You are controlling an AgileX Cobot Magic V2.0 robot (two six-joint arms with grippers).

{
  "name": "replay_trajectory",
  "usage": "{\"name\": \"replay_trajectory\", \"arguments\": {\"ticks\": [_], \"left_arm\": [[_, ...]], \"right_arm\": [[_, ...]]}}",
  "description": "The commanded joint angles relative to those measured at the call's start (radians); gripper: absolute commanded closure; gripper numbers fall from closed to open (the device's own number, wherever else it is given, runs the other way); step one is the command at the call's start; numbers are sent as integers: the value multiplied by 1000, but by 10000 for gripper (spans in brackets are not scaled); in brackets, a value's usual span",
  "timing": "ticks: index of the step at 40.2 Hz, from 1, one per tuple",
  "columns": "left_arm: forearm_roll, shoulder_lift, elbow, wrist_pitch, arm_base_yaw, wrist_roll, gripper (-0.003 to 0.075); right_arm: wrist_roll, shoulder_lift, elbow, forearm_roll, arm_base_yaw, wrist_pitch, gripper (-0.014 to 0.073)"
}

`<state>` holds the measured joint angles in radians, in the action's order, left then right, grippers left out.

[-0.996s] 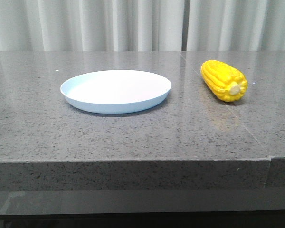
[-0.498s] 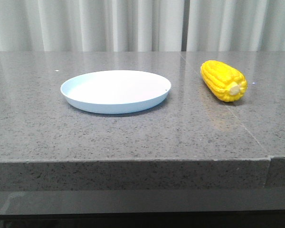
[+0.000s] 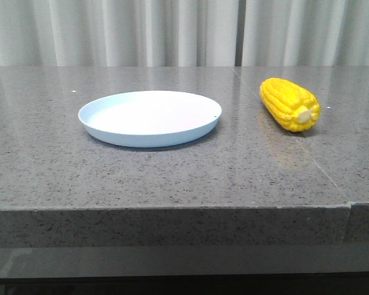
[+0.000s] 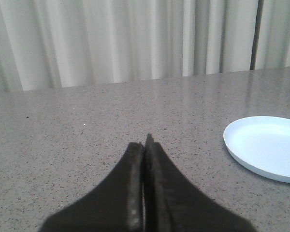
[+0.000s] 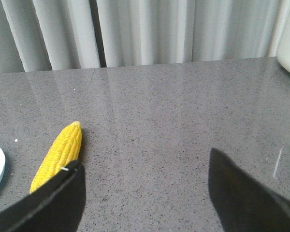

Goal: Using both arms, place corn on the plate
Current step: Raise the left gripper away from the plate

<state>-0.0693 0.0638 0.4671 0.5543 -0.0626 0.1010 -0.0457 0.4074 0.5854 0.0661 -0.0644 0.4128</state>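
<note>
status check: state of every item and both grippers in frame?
corn: lying on its side on the table, right of the plate, untouched.
plate: upright on the table, nothing on it.
left gripper: jaws shut, holding nothing, above the table.
right gripper: jaws wide open, holding nothing, corn beside one finger.

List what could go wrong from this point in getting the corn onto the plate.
1. The corn is a rounded cob lying free on the smooth stone table, so a nudge may roll it away.
2. The right pincer is open but the cob sits off to one side of it, so closing without recentring could miss.
3. The left pincer is shut and cannot help grip, and the plate is shallow, so the cob could roll off.
</note>
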Motion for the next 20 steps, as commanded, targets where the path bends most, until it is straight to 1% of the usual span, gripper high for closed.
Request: {"name": "replay_trajectory", "arguments": {"ticks": [1,3,8,17,20], "left_arm": [[-1,14,24,-78,3,2,741],[-1,14,24,-78,3,2,741],[-1,14,24,-78,3,2,741],[-1,14,24,-78,3,2,741],[-1,14,24,-78,3,2,741]], "right_arm": [[8,13,35,16,-4,-91,35],[8,14,37,48,-4,-86,35],[8,77,83,119,-4,8,35],[8,401,304,135,-1,215,32],[9,499,377,145,15,252,32]]}}
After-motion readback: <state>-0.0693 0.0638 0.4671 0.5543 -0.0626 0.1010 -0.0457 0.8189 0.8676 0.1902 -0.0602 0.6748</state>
